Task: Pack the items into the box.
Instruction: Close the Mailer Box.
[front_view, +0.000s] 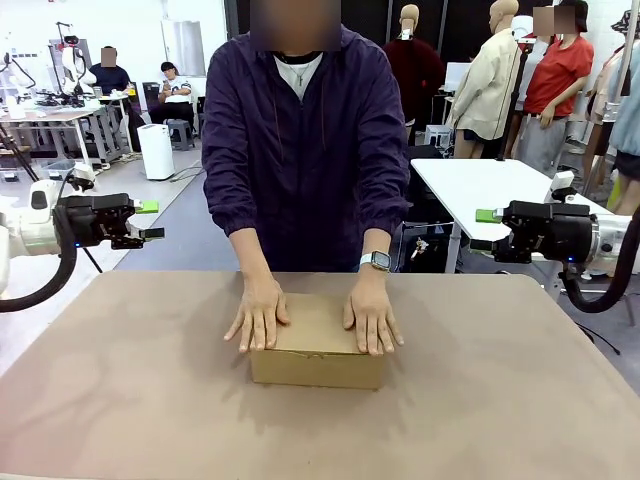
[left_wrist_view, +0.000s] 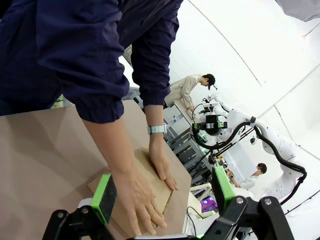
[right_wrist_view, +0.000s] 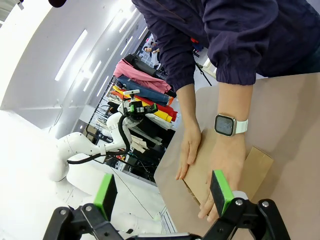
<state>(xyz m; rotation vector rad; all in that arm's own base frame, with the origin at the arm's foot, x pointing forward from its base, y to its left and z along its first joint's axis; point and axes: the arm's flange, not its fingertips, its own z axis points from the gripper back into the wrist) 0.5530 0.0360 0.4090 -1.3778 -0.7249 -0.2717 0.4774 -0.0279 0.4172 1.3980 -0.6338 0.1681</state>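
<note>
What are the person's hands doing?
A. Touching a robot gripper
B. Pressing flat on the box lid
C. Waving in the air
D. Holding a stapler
B: both hands lie flat on top of the closed box on the table, apart from both grippers.

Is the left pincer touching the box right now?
Apart. The front view shows the left pincer open and raised at the table's left edge, with bare tabletop between it and the box, where the person's hands rest.
</note>
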